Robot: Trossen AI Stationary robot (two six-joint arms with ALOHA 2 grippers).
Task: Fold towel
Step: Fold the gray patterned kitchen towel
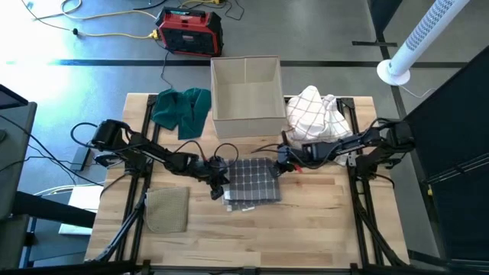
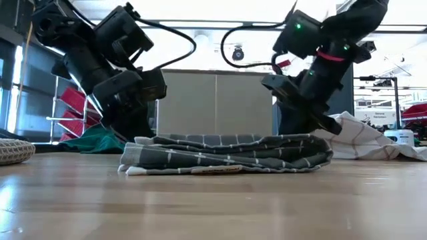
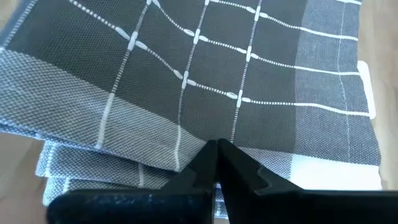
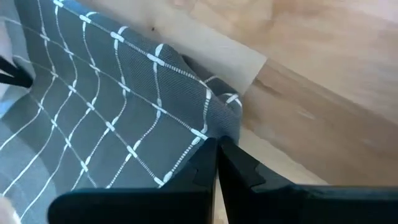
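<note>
A grey towel with white check lines [image 1: 252,182] lies folded in several layers at the middle of the wooden table [image 1: 321,229], flat on it in the low view [image 2: 227,152]. My left gripper [image 1: 218,178] is shut at the towel's left edge and shows in its wrist view [image 3: 217,148]. My right gripper [image 1: 281,159] is shut at the towel's far right corner and shows in its wrist view [image 4: 217,144]. In the low view both grippers stand just behind the towel's two ends, the left one [image 2: 137,130] and the right one [image 2: 312,128]. My left gripper pinches the top layer's pale hemmed edge [image 3: 186,140] between its two fingers, slanting down from the table's left. The layers below [image 3: 93,177] lie stacked on the table. My right gripper pinches the towel's bunched corner fold [image 4: 225,121] between its two fingers, slanting down from the table's right. The cloth there is puckered, and the rest of the towel lies flat on the table.
An open cardboard box [image 1: 246,85] stands at the far middle. A green cloth [image 1: 182,108] lies at the far left and a white checked cloth [image 1: 317,113] at the far right. A folded olive cloth [image 1: 168,208] lies at the near left. Bare wood shows along the near edge.
</note>
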